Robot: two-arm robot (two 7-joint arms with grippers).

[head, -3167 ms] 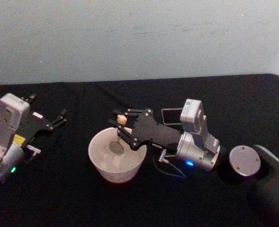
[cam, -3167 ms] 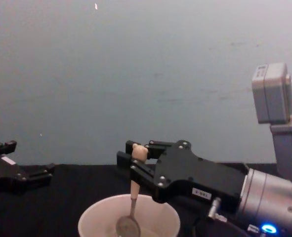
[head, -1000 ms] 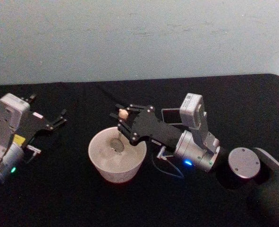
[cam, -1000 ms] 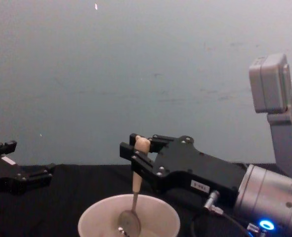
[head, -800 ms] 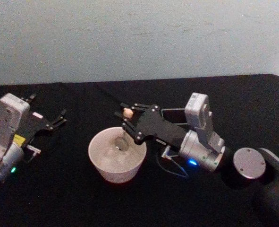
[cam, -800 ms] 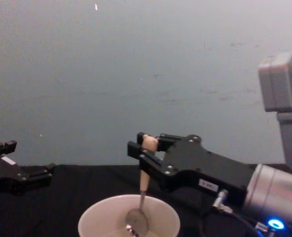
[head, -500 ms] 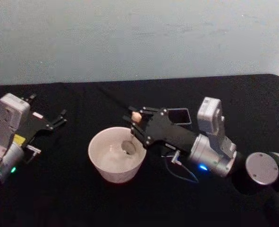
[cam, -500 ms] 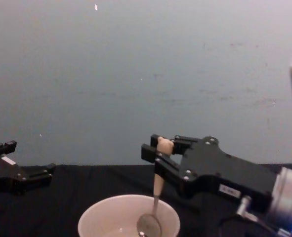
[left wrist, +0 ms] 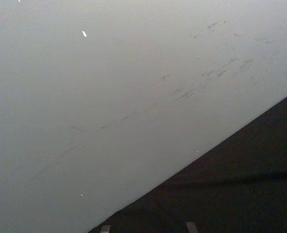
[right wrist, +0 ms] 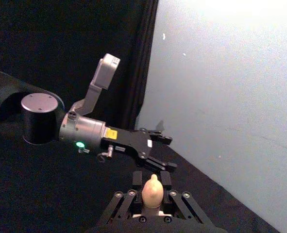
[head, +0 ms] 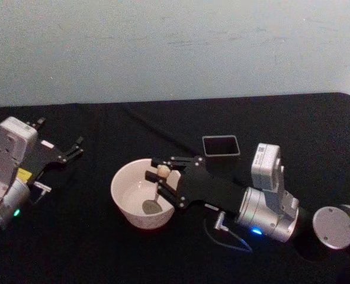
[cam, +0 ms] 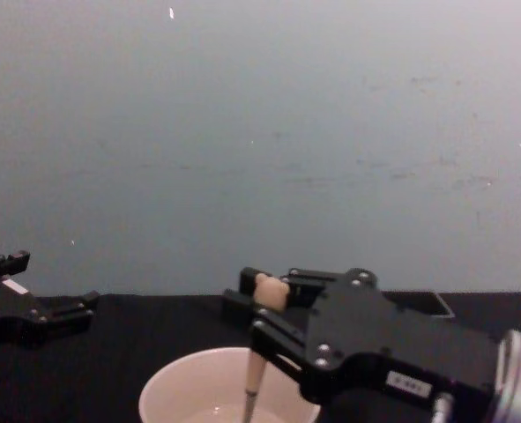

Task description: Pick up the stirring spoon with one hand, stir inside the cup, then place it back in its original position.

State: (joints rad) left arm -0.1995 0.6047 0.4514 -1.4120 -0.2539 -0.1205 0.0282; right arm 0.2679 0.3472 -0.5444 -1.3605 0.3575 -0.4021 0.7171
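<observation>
Grips stirring spoon (head: 157, 188) in right gripper (head: 163, 176), clamped just under knob. Spoon end down in cup (head: 118, 184), below gripper. May hit rim and tip cup if swung wide. May slip if scraped hard. Left gripper (head: 78, 147) parked well apart, fingers spread.

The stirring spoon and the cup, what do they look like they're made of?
The stirring spoon: beige handle with a matt look, likely wood or plastic; its bowl is grey with a dull sheen, probably metal. The cup: cream-white, smooth, thick-rimmed, looks like glazed ceramic, though plastic is possible.
</observation>
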